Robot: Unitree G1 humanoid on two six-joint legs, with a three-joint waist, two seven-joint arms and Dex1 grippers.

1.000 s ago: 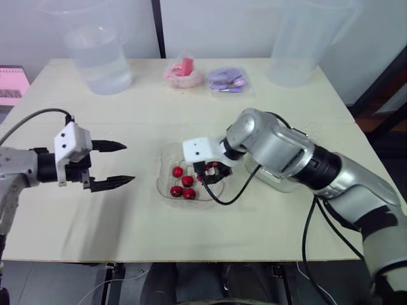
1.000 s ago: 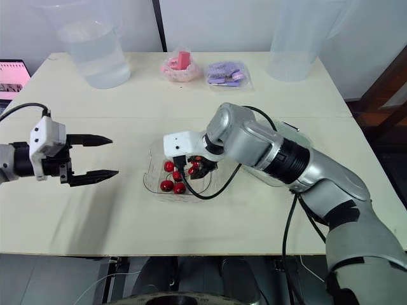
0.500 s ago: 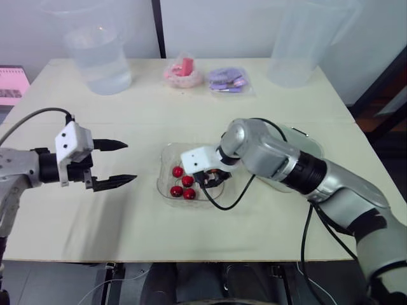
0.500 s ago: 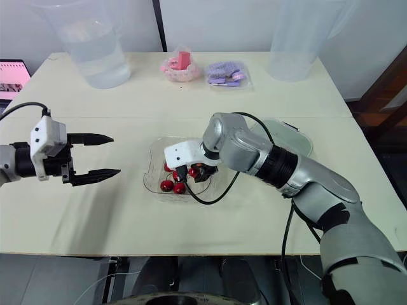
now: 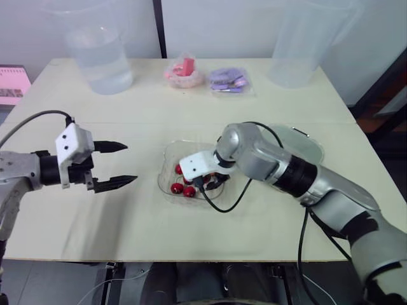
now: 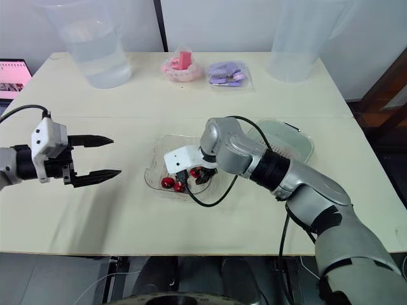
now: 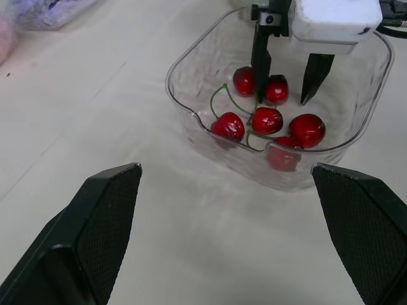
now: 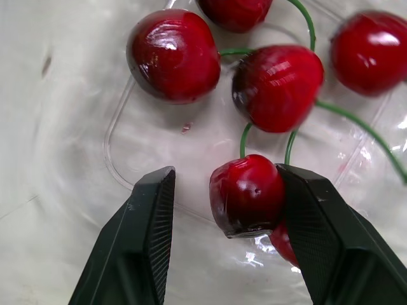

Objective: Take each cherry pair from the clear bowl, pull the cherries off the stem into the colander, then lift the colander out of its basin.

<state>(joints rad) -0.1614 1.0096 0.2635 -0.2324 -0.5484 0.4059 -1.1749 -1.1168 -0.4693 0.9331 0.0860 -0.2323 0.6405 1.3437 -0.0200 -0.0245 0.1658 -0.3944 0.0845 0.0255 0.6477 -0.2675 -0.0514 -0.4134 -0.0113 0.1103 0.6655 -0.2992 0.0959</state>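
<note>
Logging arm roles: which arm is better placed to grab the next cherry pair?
Right. The right gripper is open inside the clear bowl around a cherry; the left gripper hangs outside it.

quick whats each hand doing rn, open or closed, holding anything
Left hand: open, empty, left of the clear bowl.
Right hand: open in the bowl, fingers straddling a cherry, not yet clamped.

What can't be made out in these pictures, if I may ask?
- Colander: right eye view, the right arm covers part of it, so its contents are unclear.
- Cherries: head views, the right end effector hides some in the clear bowl.
- Stems: right wrist view, cut off by the edges.
</note>
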